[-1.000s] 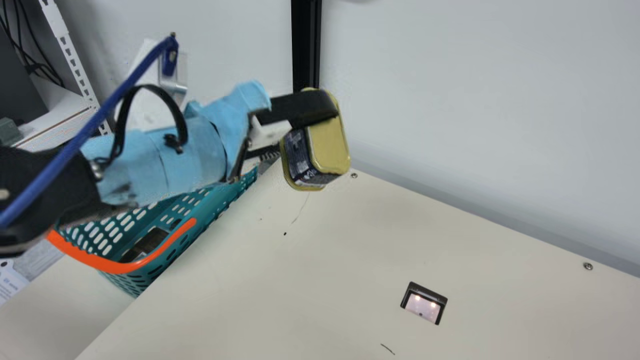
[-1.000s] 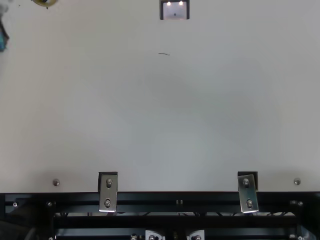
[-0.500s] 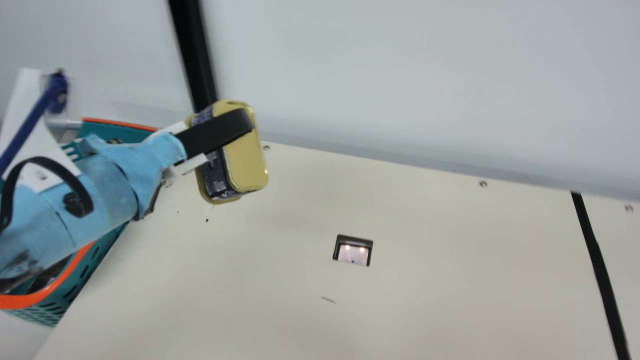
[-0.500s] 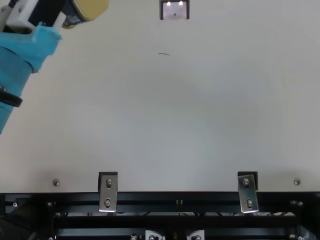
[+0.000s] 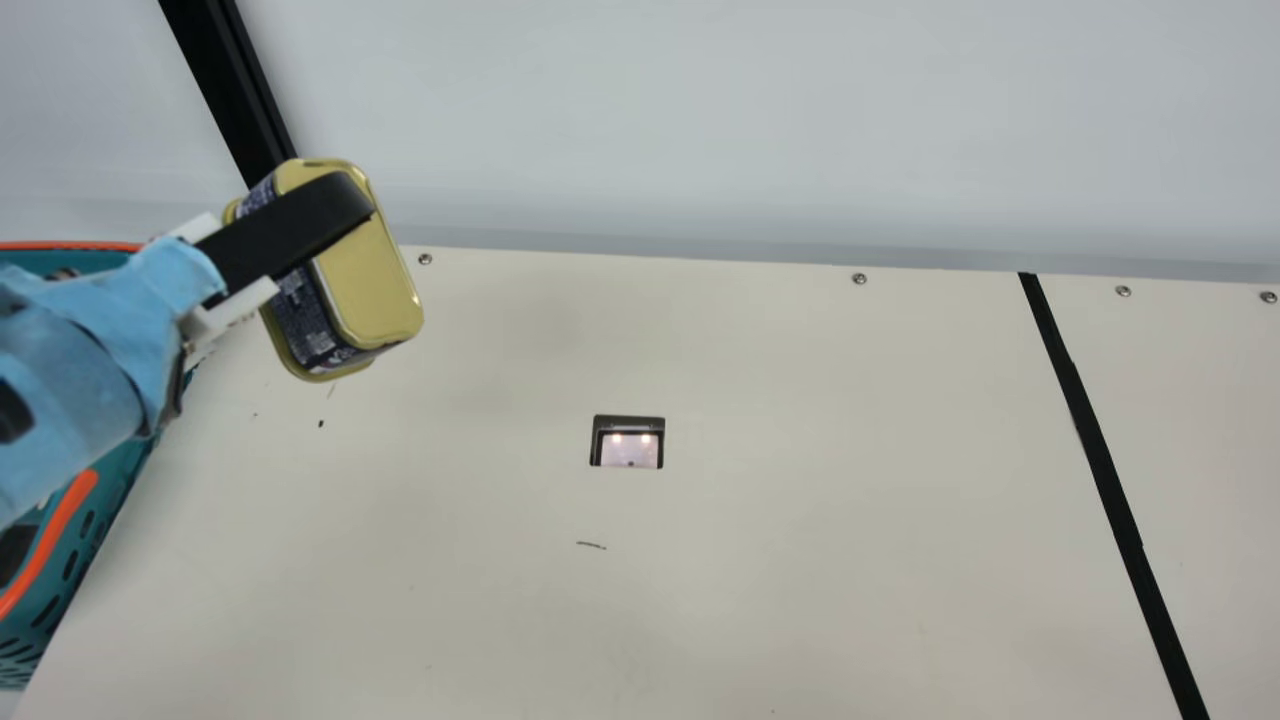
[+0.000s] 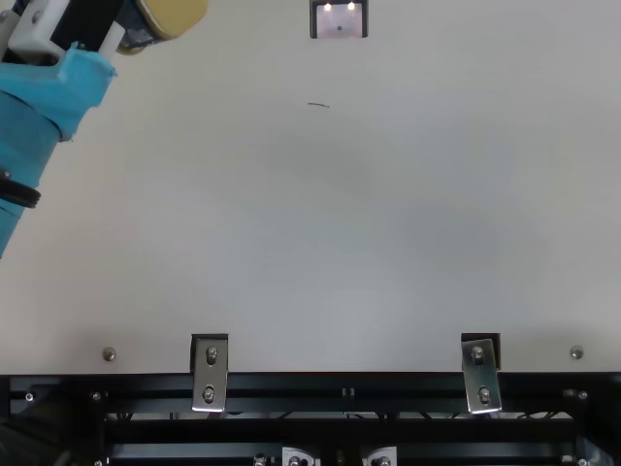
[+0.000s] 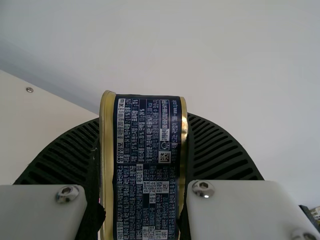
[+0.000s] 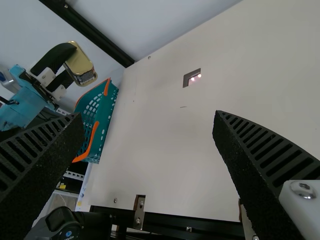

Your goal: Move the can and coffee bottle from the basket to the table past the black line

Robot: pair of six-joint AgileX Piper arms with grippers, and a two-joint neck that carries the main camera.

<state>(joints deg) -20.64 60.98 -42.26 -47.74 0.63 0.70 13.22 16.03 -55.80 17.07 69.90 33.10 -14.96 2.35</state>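
Note:
At the left of the main view my left gripper (image 5: pixel 325 235) is shut on the gold-lidded can (image 5: pixel 375 285), which hangs tilted above the table near the basket (image 5: pixel 62 530). The top view catches the can (image 6: pixel 177 15) at its upper left. Dark printed label and gold rims lie between the ribbed fingers of my left gripper (image 7: pixel 142 150) in its wrist view. My right gripper (image 8: pixel 149 119) is open, with nothing between its fingers. The black line (image 5: pixel 1100 460) crosses the table at the main view's right. Something dark is partly visible inside the basket; I cannot tell what.
A small dark-framed cutout (image 5: pixel 628 442) sits in the table (image 5: pixel 780 560). Behind the table's far edge stands a pale wall (image 5: pixel 700 120) with a black post (image 5: pixel 230 80). Metal brackets (image 6: pixel 210 374) line the near edge in the top view.
The neck camera has turned rightward, bringing the black line into sight. In the top view, my left arm came in at the upper left with the can, then barely moved over the last half second.

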